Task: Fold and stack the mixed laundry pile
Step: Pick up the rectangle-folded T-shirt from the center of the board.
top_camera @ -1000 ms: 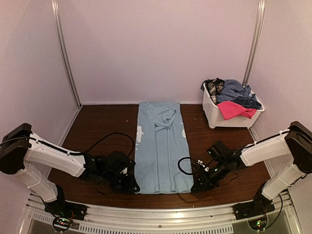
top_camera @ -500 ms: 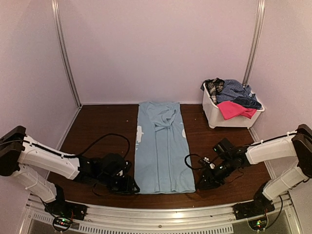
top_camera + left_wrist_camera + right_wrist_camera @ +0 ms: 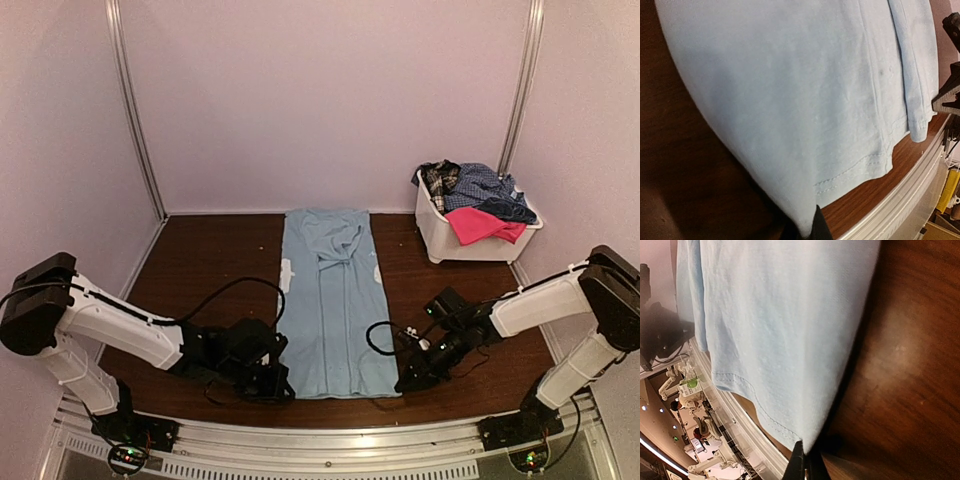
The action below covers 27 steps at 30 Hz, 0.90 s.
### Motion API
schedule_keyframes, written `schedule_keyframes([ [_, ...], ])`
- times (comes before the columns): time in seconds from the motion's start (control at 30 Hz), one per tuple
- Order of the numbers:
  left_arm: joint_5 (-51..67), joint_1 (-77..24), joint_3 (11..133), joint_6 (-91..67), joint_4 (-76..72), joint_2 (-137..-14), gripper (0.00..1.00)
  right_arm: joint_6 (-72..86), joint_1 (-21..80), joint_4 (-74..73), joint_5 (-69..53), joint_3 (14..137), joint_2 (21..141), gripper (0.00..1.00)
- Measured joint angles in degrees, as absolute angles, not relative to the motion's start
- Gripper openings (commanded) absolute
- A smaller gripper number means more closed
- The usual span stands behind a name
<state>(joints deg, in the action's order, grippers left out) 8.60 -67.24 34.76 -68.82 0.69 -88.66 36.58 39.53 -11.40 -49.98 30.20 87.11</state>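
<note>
Light blue T-shirt [image 3: 335,300] lies flat, lengthwise, mid-surface [image 3: 200,260]. 2 pincers grip its near hem: left pincer [image 3: 280,392] closed on T-shirt's near-left corner, right pincer [image 3: 402,384] closed on near-right corner, both low. Other clothes [image 3: 478,200] heaped in white basket [image 3: 440,240], far-right of T-shirt.

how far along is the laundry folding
Done: the light blue T-shirt lies on the table, sides folded in to a long strip. In hand: the left claw and right claw are shut on its near hem corners. Left: the remaining garments sit heaped in the white basket; nothing is stacked yet.
</note>
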Motion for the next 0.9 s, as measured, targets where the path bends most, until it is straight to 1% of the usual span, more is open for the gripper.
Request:
schedule_keyframes([
  [0.1, 8.58, -68.12, 35.14, -67.94, 1.83, -88.55, 0.0, 36.14, 40.84, -12.84, -49.63, 30.22, 85.65, 0.0],
  [0.3, 8.49, -71.44, 38.46, -64.82, 5.98, -88.47, 0.0, 35.94, 42.94, -15.9, -49.52, 30.92, 78.17, 0.0],
  [0.43, 8.08, -70.19, 41.71, -61.95, 7.64, -87.5, 0.0, 35.03, 42.98, -17.45, -48.53, 34.57, 78.11, 0.0],
  [0.53, 8.1, -67.77, 43.99, -59.55, 8.82, -87.2, 0.0, 34.28, 42.7, -18.39, -47.53, 39.05, 79.9, 0.0],
  [0.67, 9.76, -61.89, 46.04, -56.05, 9.13, -87.2, 0.0, 32.47, 41.06, -18.98, -46.68, 46.15, 84.47, 0.0],
  [0.77, 11.53, -56.29, 47.7, -53.1, 9.82, -87.79, 0.0, 30.89, 38.24, -19.86, -46.22, 51.2, 88.6, 0.0],
  [0.9, 14.5, -48.99, 53.36, -48.51, 11.35, -92.03, 0.0, 28.49, 33.43, -21.5, -46.04, 59.33, 95.61, 0.0],
])
